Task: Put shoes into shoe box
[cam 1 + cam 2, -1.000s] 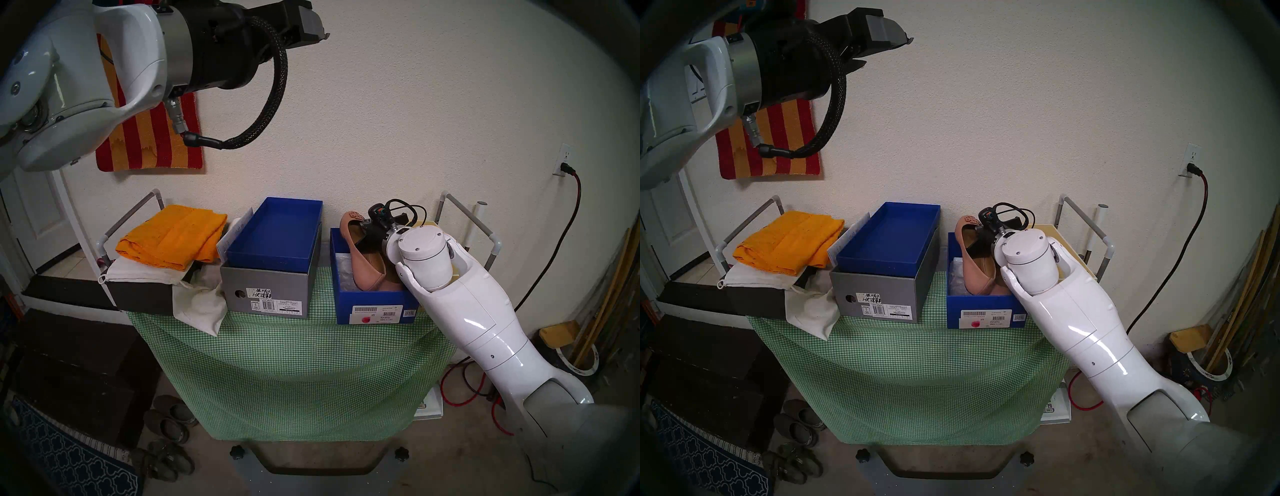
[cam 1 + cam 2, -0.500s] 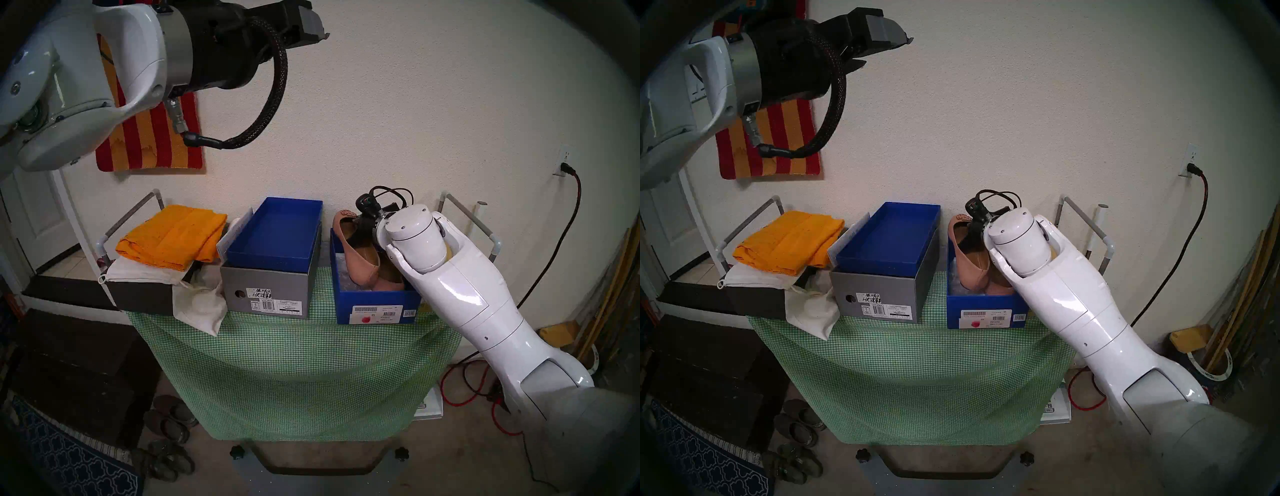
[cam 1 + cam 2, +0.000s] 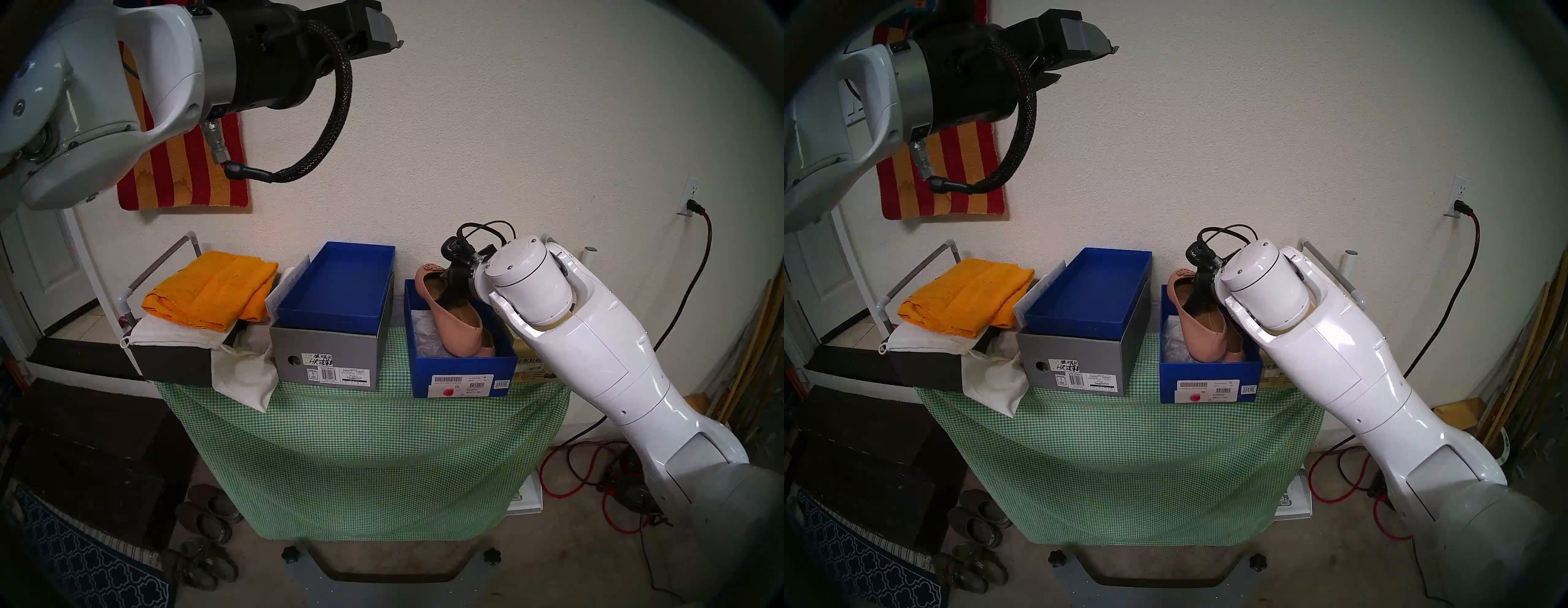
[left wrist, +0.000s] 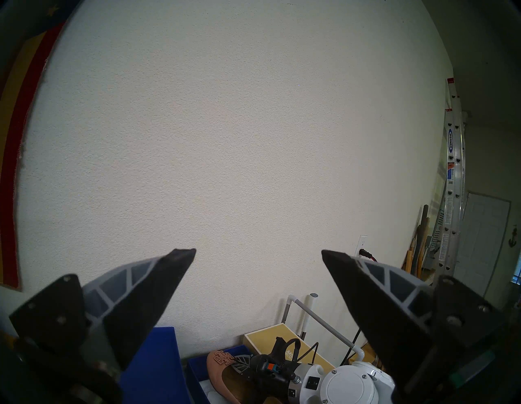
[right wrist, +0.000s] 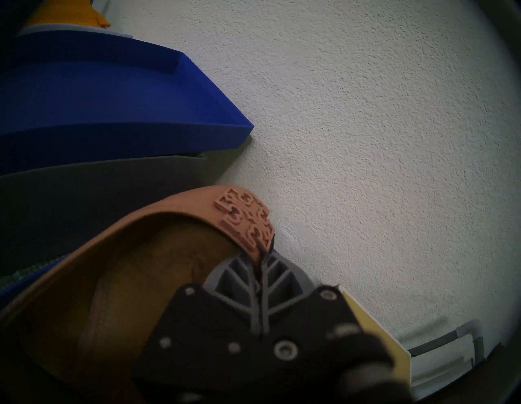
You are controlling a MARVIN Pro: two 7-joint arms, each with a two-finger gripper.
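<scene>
Right pincer (image 5: 260,254) clamped on shoe (image 3: 449,318) toe | heel in shoe box (image 3: 462,375) | left pincer (image 4: 258,254) wide open, empty

My left arm raised high, its gripper (image 4: 258,254) spread wide and empty, my right arm reaching forward, gripper (image 5: 260,261) pinched closed.

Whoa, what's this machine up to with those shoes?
It is packing shoes. The right claw is pinching a tan-pink flat by its toe edge, with the heel down inside the blue shoe box and the toe sticking up. A second flat lies in the box. The left claw is open and raised.
</scene>
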